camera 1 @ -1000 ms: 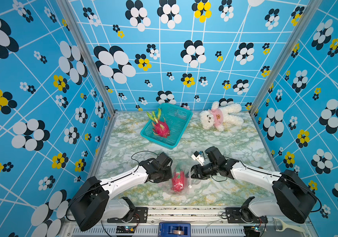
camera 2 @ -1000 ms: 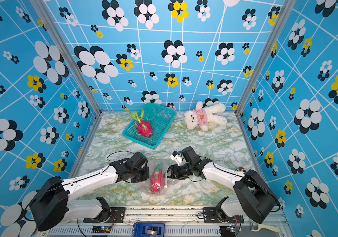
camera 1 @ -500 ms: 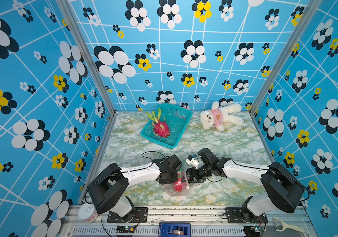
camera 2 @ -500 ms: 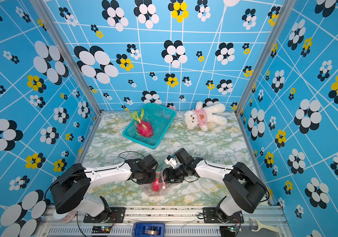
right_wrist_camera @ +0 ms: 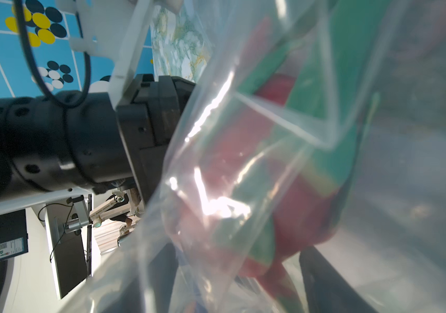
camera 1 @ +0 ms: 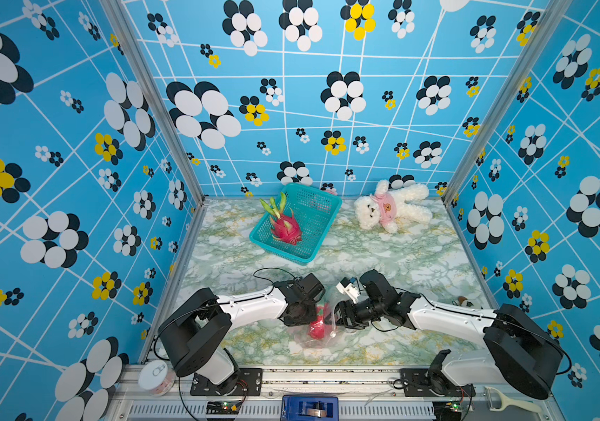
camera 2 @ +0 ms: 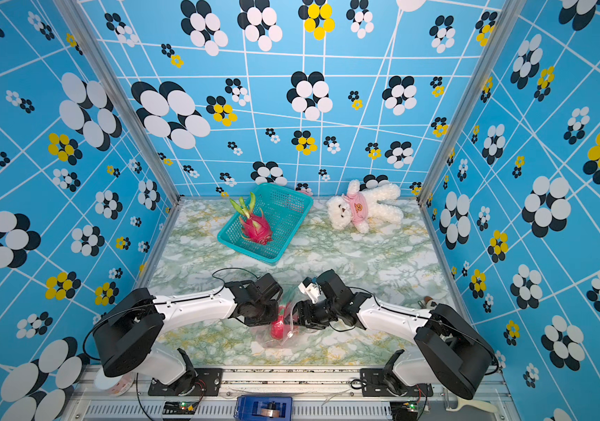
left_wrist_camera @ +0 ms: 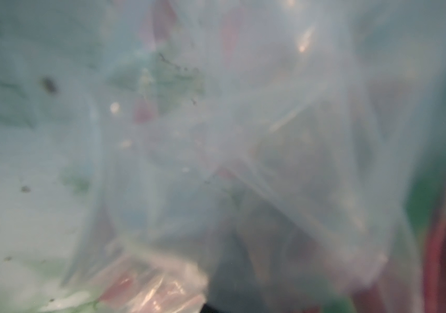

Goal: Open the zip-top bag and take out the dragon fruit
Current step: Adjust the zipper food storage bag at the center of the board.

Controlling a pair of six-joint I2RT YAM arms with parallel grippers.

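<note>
While the zip-top bag (camera 1: pixel 322 337) rests low at centre frame on the bench (camera 1: pixel 400 262), dragon fruit (camera 1: pixel 316 327) inside, we see the left fingers (camera 1: pixel 304 317) together, apparently pinching its film, and the right fingers (right_wrist_camera: pixel 322 273) apart beside the bulge. A hard pull could slip the slick film free or tear it, dropping the fruit; we cannot tell whether the zip is open. Upper centre, a teal basket (camera 1: pixel 322 207) holds another dragon fruit (camera 1: pixel 285 227).

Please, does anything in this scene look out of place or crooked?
The white teddy bear lies toppled over near the back wall, and the teal basket sits skewed to the edges of the table. Nothing looks spilled or broken.
</note>
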